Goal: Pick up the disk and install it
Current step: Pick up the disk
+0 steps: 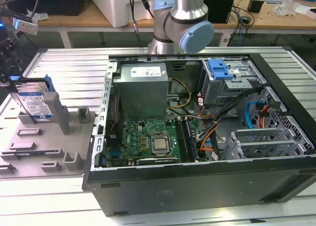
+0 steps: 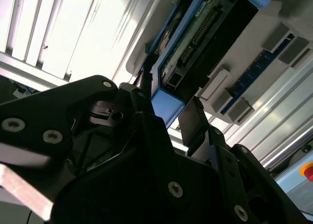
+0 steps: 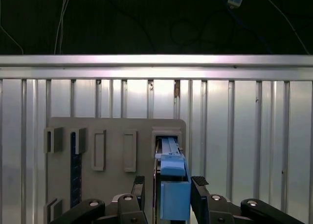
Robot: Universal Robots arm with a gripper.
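over at the exterior view's left, the disk (image 1: pixel 35 101) stands on edge in a slot of a grey holder plate (image 1: pixel 49 147). its white-and-blue label faces the near side and its blue carrier bracket (image 1: pixel 49 83) shows along the top edge. the plate lies flat on the slatted aluminium table (image 1: pixel 69 68), just beside the open computer case (image 1: pixel 197 181).

the gripper (image 3: pixel 169 185) is right at the disk. in the first wrist view its two black fingers (image 3: pixel 199 184) sit one on each side of the blue carrier end. they are spread rather than pressed shut: one finger looks to be against the blue plastic, and a thin dark gap shows between the other finger and the carrier. the second wrist view has the same blue corner between the two finger ends, with the disk's green circuit board (image 2: pixel 198 35) running away from it. the disk is seated in its slot, not lifted.

the case lies on its side with the panel off. inside it, the grey power supply (image 1: pixel 143 85) is at the far left and the green motherboard (image 1: pixel 143 134) is nearer. the grey metal drive cage (image 1: pixel 232 88) with its blue tab (image 1: pixel 220 68) is at the far right, well apart from the disk. the arm's base (image 1: pixel 177 18) rises behind the case.
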